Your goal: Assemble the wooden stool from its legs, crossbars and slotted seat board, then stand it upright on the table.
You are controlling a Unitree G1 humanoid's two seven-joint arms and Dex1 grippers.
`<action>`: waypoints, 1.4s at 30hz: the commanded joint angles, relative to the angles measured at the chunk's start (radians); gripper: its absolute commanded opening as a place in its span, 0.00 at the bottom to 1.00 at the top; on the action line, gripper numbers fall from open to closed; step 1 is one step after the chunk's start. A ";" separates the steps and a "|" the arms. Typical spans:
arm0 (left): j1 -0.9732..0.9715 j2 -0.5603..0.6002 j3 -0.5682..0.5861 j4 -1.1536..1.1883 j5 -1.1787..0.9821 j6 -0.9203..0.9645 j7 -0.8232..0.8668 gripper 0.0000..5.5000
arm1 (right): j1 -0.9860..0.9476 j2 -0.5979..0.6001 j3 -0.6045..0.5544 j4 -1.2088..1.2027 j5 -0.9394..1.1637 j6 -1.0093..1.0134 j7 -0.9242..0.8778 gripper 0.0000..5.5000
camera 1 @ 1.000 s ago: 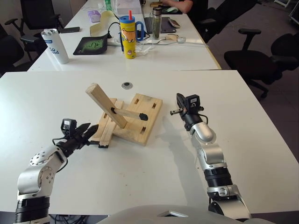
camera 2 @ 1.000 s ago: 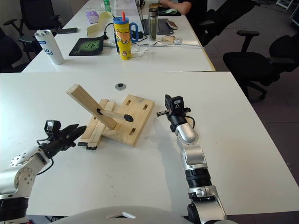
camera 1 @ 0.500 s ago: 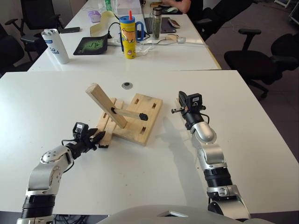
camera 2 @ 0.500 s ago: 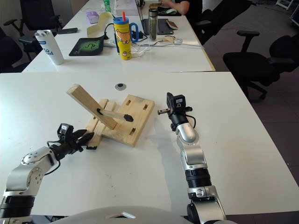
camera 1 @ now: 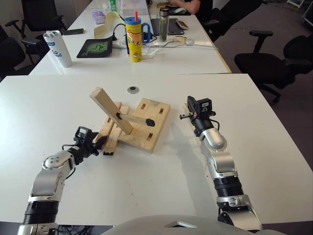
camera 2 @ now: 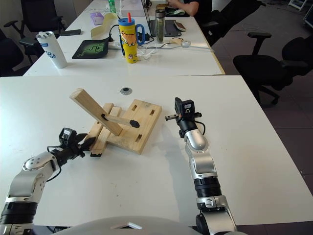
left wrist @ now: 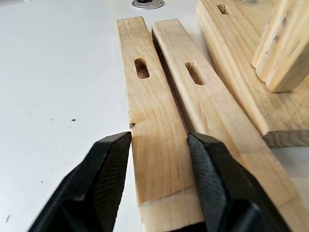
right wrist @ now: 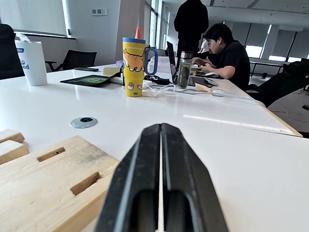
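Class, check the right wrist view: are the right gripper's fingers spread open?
No, the right gripper has its two fingers pressed together, with only a thin seam between them.

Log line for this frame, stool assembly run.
left gripper: open, straddling end of loose leg | right gripper: shut, beside seat board | seat board: on table, tilted leg rising from it | stool: partly assembled
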 commanded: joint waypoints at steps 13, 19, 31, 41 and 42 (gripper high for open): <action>-0.031 -0.042 0.067 -0.055 -0.071 0.152 0.060 0.58 | 0.002 -0.001 0.000 0.000 -0.011 -0.018 -0.003 0.00; -0.026 -0.032 0.036 -0.028 -0.013 0.142 0.084 0.58 | 0.004 0.000 0.002 -0.002 -0.009 -0.016 -0.002 0.00; -0.021 -0.058 0.019 -0.018 0.019 0.111 0.099 0.48 | -0.003 -0.006 0.002 0.001 -0.008 -0.013 0.011 0.00; -0.026 -0.077 0.006 0.014 0.034 0.096 0.110 0.37 | -0.017 -0.010 -0.005 0.006 -0.004 -0.016 0.015 0.00; -0.035 -0.081 0.016 0.016 0.032 0.085 0.119 0.37 | -0.021 -0.012 -0.007 0.008 -0.005 -0.017 0.015 0.00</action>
